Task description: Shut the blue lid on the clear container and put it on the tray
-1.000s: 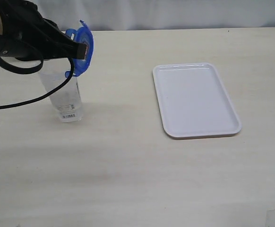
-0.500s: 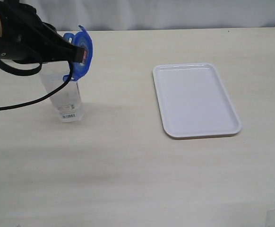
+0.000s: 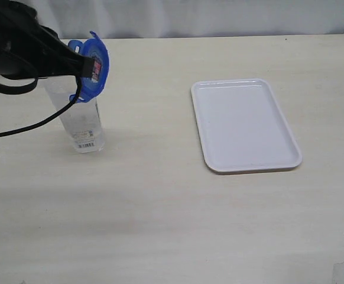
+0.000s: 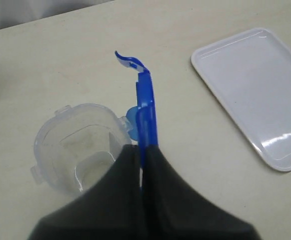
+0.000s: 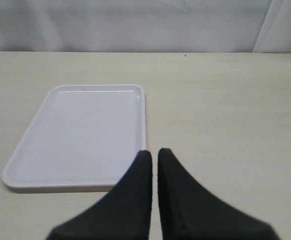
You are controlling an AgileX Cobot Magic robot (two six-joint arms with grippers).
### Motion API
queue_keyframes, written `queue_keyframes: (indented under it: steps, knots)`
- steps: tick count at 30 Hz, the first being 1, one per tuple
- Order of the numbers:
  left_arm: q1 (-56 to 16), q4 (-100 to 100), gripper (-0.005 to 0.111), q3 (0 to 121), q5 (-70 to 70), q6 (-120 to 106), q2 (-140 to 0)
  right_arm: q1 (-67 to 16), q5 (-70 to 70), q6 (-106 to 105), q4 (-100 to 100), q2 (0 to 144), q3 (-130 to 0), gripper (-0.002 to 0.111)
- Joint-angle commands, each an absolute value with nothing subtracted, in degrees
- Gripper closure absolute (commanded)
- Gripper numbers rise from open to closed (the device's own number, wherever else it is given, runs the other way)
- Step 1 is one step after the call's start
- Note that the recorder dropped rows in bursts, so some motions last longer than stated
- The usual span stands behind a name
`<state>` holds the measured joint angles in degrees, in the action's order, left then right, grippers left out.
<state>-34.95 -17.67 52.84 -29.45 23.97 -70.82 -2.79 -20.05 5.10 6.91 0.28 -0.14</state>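
While left jaws grip the blue lid by the unsealed clear container, right jaws sit shut; three-o'clock tray bare.

Pale wood-grain table, white curtain behind

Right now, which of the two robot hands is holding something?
The left gripper: it pinches the blue lid on edge beside the open top of the clear container. The right gripper is shut on nothing.

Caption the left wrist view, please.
Left pincer grips the blue lid on edge by the rim of the clear container; tray nearby.
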Motion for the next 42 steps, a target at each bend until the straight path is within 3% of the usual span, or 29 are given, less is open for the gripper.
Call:
queue_keyframes:
  steps: [1, 42]
  knots:
    - [-33.3, -18.1, 0.107, 52.7, -30.5, 24.1, -70.4, -2.8, -19.8, 4.8, 6.8, 0.0, 0.0, 0.104]
    - [-27.7, -19.4, 0.107, 52.7, -30.9, 22.2, -70.5, -2.8, -19.8, 4.8, 6.8, 0.0, 0.0, 0.104]
